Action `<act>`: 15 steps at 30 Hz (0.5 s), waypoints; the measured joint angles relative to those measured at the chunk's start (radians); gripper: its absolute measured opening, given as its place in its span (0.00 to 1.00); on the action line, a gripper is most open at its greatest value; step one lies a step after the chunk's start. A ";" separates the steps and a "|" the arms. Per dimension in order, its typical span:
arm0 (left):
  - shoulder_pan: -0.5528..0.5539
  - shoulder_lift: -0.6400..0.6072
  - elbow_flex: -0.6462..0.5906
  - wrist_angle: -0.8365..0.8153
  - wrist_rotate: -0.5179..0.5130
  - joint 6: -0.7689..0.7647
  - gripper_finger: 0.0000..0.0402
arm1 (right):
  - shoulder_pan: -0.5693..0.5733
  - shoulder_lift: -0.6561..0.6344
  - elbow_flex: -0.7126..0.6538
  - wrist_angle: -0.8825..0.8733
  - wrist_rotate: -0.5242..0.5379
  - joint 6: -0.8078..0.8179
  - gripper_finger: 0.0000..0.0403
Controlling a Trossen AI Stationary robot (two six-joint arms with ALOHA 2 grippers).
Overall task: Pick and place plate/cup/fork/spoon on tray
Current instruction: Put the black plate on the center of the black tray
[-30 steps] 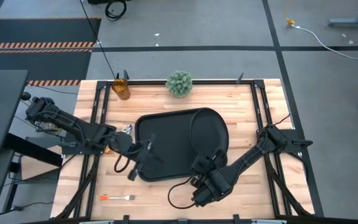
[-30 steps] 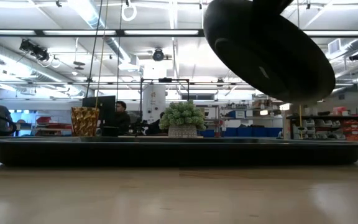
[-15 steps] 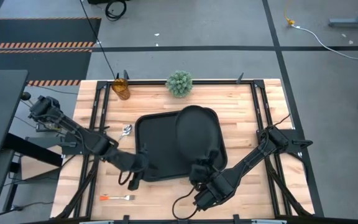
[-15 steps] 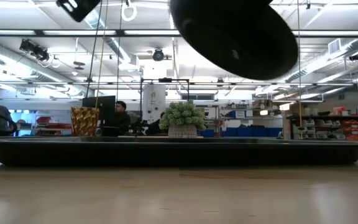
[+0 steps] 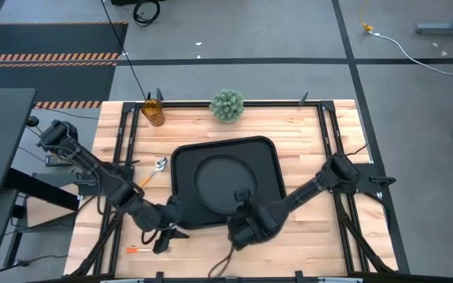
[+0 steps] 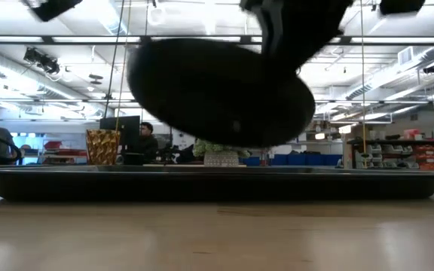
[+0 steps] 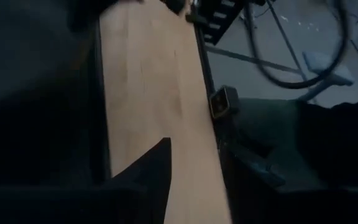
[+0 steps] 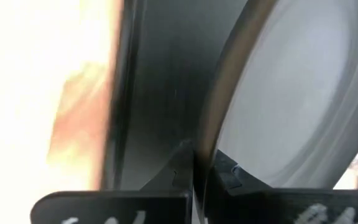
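Observation:
The round black plate (image 5: 225,182) hangs over the middle of the black tray (image 5: 181,161), held by my right gripper (image 5: 244,214) at its near side. In the low view the plate (image 6: 221,90) is a little tilted and just above the tray (image 6: 217,184). My left gripper (image 5: 163,234) is open and empty above the wood off the tray's near-left corner, close to the fork (image 5: 134,250). The spoon (image 5: 160,165) lies left of the tray. The amber cup (image 5: 153,112) stands at the far left. My right gripper pinches the plate's rim (image 8: 205,140) on its near side between its two fingers, one on the upper face and one on the underside. The fingers come from the table's near side, pointing mostly down. The plate is lifted clear of the tray (image 8: 160,93), slightly tilted.
A green spiky plant (image 5: 226,104) stands at the far edge behind the tray. Black frame rails (image 5: 124,149) run along the table's left and right sides. Bare wood (image 5: 305,141) lies right of the tray. People show in the room beyond the table.
My right gripper has carried the plate from above the tray's right side toward the left and down over the tray's middle, and the plate has tipped closer to level. My left gripper has gone toward the table's near edge, toward the fork.

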 joint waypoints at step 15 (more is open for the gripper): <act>-0.222 0.000 0.000 -0.038 -0.264 -0.162 0.35 | -0.178 -0.002 -0.114 0.127 -0.265 -0.081 0.03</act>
